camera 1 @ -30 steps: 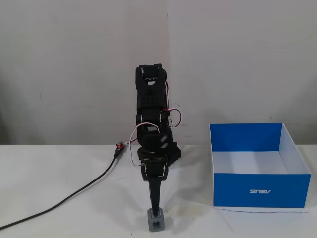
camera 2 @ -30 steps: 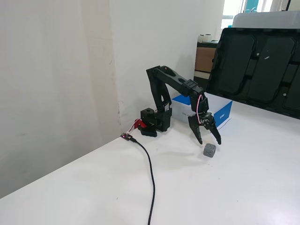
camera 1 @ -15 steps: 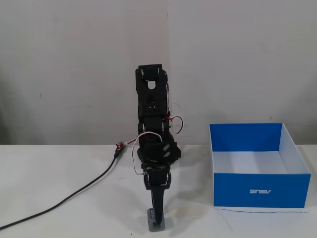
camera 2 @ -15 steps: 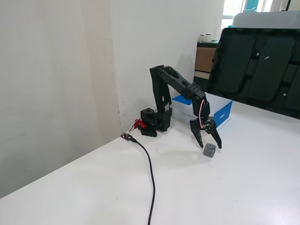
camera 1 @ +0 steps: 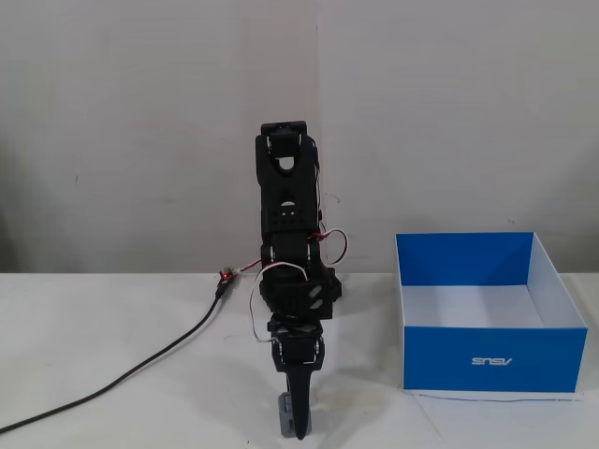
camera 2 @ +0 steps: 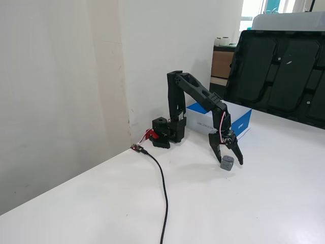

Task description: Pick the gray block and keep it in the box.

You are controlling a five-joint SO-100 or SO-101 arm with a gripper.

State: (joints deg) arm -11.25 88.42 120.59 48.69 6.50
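In a fixed view facing the arm head-on, the black gripper pointed straight down at the white table near the picture's bottom edge. The gray block sat on the table at roughly nine o'clock from the fingertips, mostly hidden behind the near finger, so how far the jaws stood apart could not be told here. The box, blue-walled and white inside, stood well apart at about two o'clock from the gripper. A black cable trailed off toward eight o'clock.

In the other fixed view, seen from the side, the gripper showed its two fingers spread apart, the jaws parted. The gray block rested on the table between the fingertips, whether touching either could not be made out. The box lay behind the arm at twelve o'clock from the block.
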